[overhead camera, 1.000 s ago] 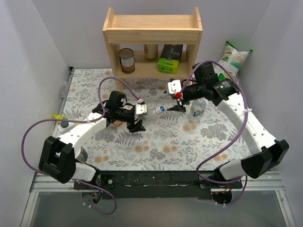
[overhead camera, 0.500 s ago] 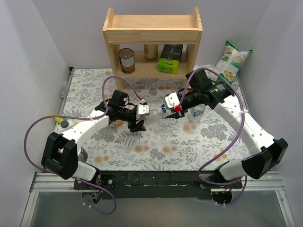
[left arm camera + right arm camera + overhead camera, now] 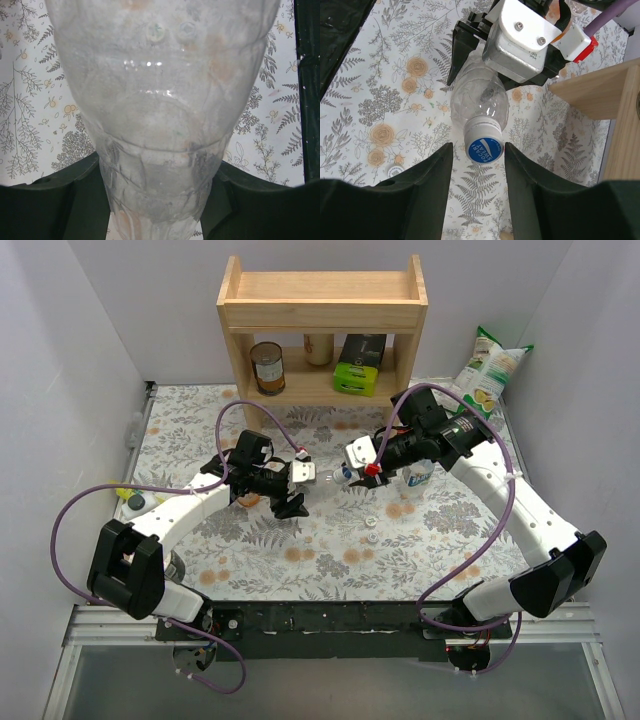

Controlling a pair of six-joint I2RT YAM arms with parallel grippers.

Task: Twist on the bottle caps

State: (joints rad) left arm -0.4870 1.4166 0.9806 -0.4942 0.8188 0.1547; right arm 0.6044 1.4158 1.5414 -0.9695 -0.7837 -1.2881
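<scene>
My left gripper is shut on the base of a plain clear bottle, which is tilted with its neck pointing right and up. That bottle fills the left wrist view between the dark fingers. A blue cap sits on its neck. My right gripper straddles this cap: the right finger is at its edge and a small gap shows on the left. A white cap lies on the mat. The labelled bottle stands behind my right arm. Something orange, perhaps the orange bottle, peeks from under my left arm.
A wooden shelf at the back holds a brown tin can and a green box. A snack bag leans at the back right. A white squeeze bottle lies at the left edge of the floral mat.
My right gripper has come left and down to the bottle's neck, and its jaws have narrowed around the blue cap. The left arm shifted slightly and still holds the bottle.
</scene>
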